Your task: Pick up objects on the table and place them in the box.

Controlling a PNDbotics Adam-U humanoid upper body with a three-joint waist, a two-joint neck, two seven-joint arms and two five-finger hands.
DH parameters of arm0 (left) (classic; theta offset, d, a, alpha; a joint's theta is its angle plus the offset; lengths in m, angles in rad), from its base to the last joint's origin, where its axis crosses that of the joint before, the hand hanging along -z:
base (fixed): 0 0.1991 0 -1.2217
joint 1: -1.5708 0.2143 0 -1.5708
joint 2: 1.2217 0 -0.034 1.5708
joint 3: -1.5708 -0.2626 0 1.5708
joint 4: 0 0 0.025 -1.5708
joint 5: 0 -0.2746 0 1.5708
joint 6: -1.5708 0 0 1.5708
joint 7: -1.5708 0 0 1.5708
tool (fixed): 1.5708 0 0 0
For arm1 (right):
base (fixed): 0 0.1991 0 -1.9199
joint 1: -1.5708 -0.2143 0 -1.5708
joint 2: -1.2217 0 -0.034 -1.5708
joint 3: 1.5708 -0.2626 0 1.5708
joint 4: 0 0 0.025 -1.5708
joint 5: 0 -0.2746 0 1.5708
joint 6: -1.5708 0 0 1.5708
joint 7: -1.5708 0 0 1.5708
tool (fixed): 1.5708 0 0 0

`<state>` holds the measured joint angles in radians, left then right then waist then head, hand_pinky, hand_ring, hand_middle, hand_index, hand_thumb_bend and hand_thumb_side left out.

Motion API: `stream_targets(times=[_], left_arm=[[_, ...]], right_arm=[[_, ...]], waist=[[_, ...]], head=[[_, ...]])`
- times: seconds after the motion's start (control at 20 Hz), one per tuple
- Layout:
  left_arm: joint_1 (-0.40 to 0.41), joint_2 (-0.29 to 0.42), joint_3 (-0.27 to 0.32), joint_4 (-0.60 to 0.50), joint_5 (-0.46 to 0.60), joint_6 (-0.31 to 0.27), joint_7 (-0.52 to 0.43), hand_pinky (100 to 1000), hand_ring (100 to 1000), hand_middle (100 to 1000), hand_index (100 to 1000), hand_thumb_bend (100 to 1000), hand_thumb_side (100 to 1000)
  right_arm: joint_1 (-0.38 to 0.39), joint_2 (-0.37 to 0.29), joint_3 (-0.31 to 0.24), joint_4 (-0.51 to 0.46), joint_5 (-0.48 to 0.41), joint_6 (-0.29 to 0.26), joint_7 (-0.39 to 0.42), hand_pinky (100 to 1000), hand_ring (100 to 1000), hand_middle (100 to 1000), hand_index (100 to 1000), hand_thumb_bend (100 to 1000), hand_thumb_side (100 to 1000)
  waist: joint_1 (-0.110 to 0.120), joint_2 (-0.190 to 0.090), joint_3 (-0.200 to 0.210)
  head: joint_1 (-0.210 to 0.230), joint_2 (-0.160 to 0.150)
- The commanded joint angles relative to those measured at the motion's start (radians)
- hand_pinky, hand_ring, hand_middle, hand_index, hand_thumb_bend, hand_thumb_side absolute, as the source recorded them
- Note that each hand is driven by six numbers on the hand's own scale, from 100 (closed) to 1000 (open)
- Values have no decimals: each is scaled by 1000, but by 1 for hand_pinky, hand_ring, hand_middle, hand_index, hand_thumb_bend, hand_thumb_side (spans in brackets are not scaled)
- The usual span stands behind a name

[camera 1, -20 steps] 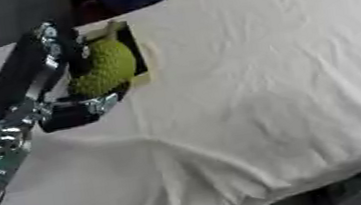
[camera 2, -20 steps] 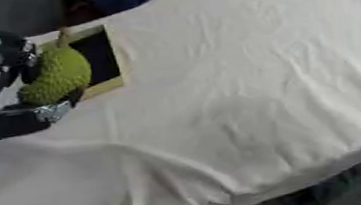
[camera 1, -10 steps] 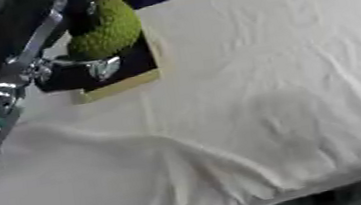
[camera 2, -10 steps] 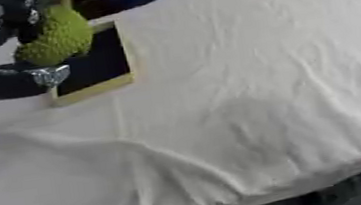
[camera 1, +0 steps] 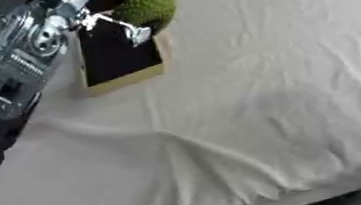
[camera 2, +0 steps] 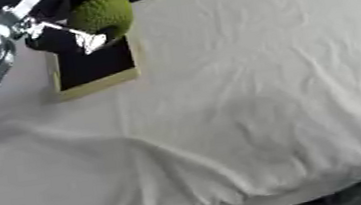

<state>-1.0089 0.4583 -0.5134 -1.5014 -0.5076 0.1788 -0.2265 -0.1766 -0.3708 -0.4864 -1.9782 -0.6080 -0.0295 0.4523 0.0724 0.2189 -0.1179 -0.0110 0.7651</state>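
Nearest, wrinkled white cloth over the table (camera 1: 248, 115). Beyond it, toward the far left, a shallow box (camera 1: 120, 57) with dark interior. Above the box's far edge, a bumpy green fruit (camera 1: 146, 7), left robot hand (camera 1: 111, 21) curled round it.

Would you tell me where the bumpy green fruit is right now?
The green fruit is at the upper left of both views, above the far right corner of the box, held in the left hand.

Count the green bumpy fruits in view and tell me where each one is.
1. The green bumpy fruit is above the far end of the box, held in the left hand. More could be hidden inside the box or behind the arm.
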Motion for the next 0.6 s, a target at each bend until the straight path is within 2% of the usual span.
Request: stream_targets(times=[0.05,0.3,0.45,0.6], left_arm=[[-43,-21,33,64,-37,10,-46,145,389,297,414,461,100],[-75,-43,105,180,-106,59,-117,133,376,288,405,481,100],[-98,-64,133,256,-152,30,-159,133,376,288,405,481,100],[-108,-67,167,336,-202,-4,-149,131,374,288,403,491,100]], right_arm=[[-10,-19,-2,-22,5,0,4,708,532,562,888,100,648],[-7,-16,-4,-20,8,2,9,709,532,562,890,100,650],[-6,-14,-5,-20,9,3,11,709,532,562,890,100,650],[-2,-13,-6,-19,9,1,12,710,533,563,890,100,649]], waist=[[-6,-13,-2],[-5,-9,-5],[-5,-10,-4],[-10,-12,0]], head=[[6,5],[17,5],[17,5],[24,5]])
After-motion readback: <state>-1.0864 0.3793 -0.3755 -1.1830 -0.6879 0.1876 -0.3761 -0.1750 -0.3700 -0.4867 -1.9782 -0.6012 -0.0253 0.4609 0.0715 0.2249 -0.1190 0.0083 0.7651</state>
